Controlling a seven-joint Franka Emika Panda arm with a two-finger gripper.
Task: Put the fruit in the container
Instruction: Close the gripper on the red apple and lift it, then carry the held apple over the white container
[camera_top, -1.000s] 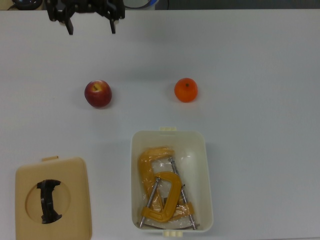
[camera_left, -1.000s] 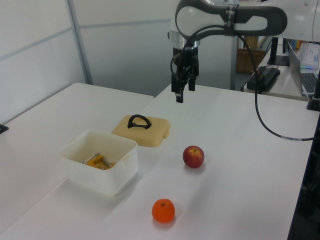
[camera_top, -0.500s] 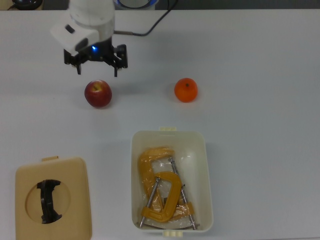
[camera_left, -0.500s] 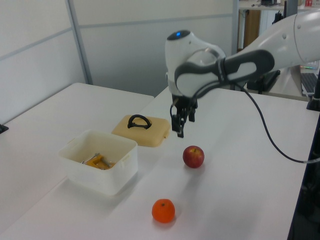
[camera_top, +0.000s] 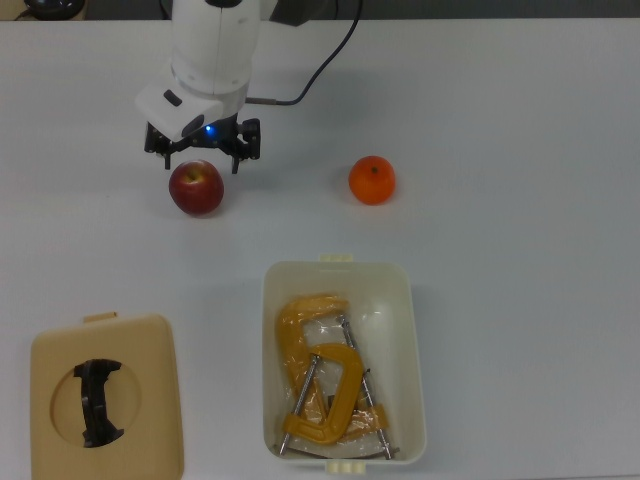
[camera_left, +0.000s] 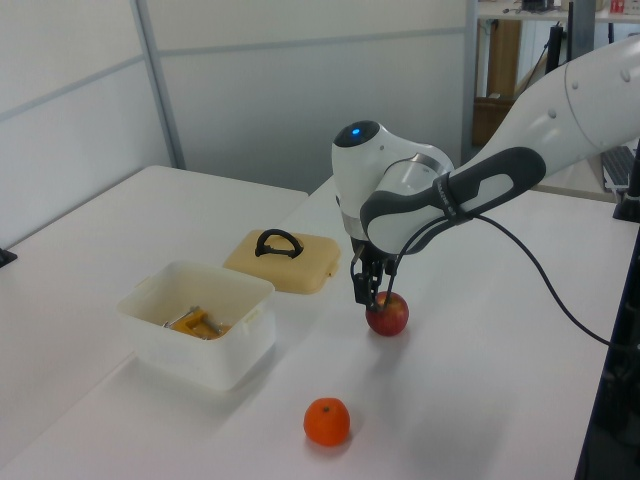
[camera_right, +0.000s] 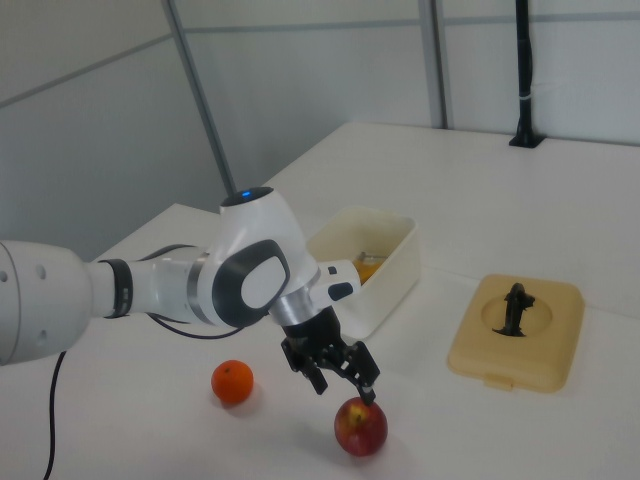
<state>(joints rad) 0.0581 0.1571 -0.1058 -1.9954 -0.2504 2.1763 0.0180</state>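
Observation:
A dark red apple (camera_top: 196, 189) lies on the white table at the top view's left, also seen as the apple (camera_left: 387, 315) and the apple (camera_right: 361, 428). My gripper (camera_top: 201, 161) hangs open just over it, one finger to each side of its top, at the gripper (camera_left: 368, 293) and the gripper (camera_right: 345, 391). The orange (camera_top: 372, 180) sits apart to the top view's right, at the orange (camera_left: 327, 421) and the orange (camera_right: 232, 381). The cream-white container (camera_top: 268, 350) stands open below them in the top view, with yellow clamps inside.
A tan lid (camera_top: 150, 400) with a black handle lies flat at the top view's lower left. The arm's black cable (camera_left: 560, 300) trails across the table in the left view. The lid (camera_right: 560, 330) sits right of the tub (camera_right: 390, 270) in the right view.
The arm has come down and toward the apple; the open gripper now straddles the apple's top. Fruit, tub and lid have not moved.

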